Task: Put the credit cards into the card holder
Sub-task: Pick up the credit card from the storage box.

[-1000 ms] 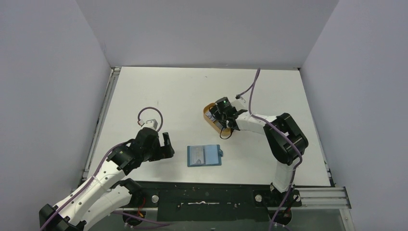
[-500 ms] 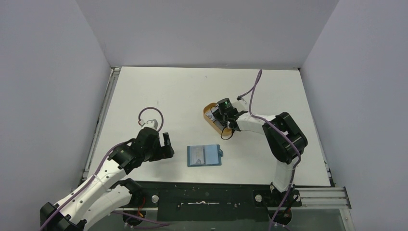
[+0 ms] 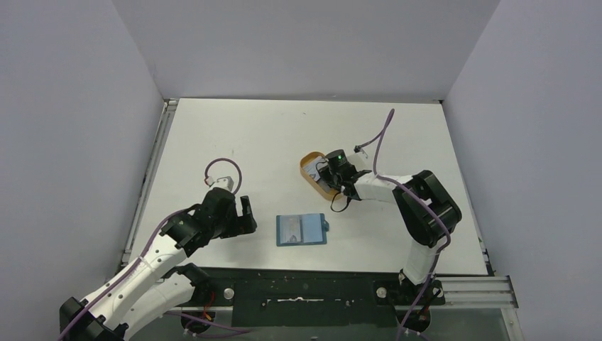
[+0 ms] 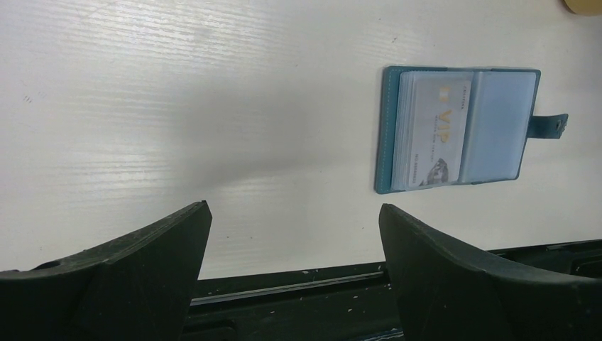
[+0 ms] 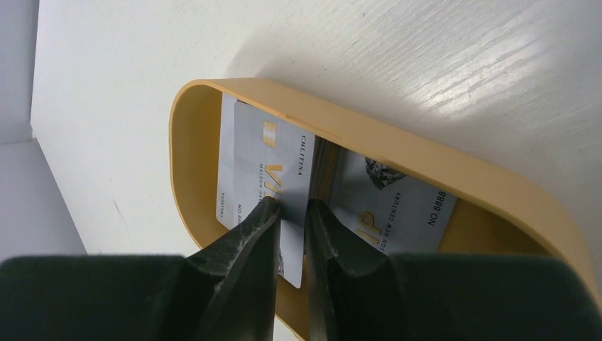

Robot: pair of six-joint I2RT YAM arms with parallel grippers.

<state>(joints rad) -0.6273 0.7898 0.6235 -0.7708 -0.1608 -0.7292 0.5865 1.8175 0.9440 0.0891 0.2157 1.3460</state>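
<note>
White tabletop (image 3: 248, 142); wrist view only: right hand (image 5: 292, 210) tight on 1 card (image 5: 257, 165)

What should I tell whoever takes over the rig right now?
Left gripper: open, empty, hovering beside the card holder.
Right gripper: inside the tan tray, closed on the edge of one credit card.
Another card lies in the tray.
Done: one card sits in the open holder.
Left: lift the gripped card out, pocket it, then fetch the rest.
</note>
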